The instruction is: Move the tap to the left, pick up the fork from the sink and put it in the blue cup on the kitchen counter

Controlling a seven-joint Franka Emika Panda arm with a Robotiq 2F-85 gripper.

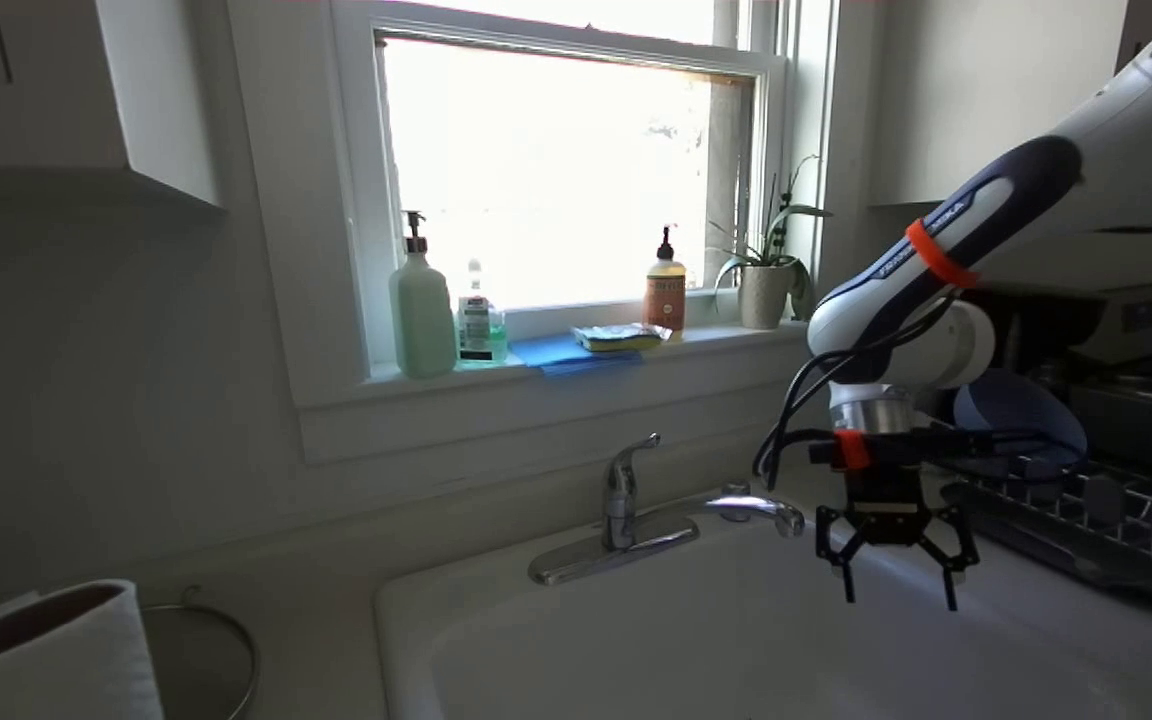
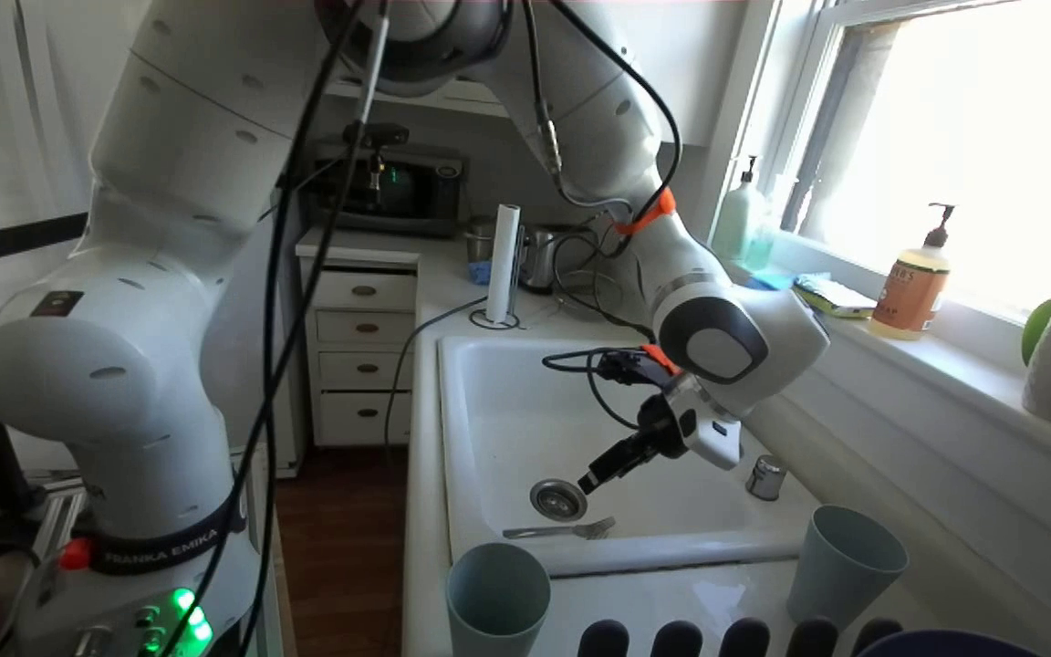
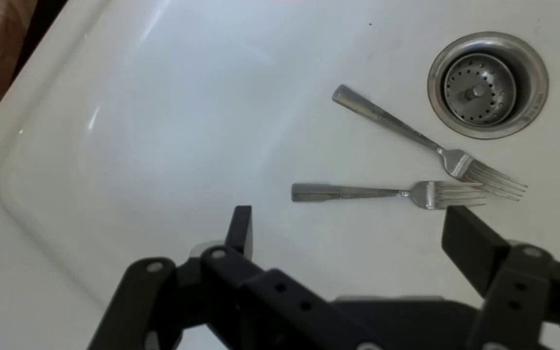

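Well, our fingers (image 3: 474, 248) were wide apart and held nothing, and two forks (image 3: 382, 193) lay near the drain (image 3: 479, 85) in the sink (image 3: 187, 121), and we thought each was light, hard and slippery, best pinched across its handle (image 3: 319, 192).

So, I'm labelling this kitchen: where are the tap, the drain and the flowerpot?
Tap (image 1: 620, 508), in an exterior view: upright post.
Drain (image 3: 481, 89), in the wrist view: perforated middle.
Flowerpot (image 1: 765, 298), in an exterior view: outer wall.
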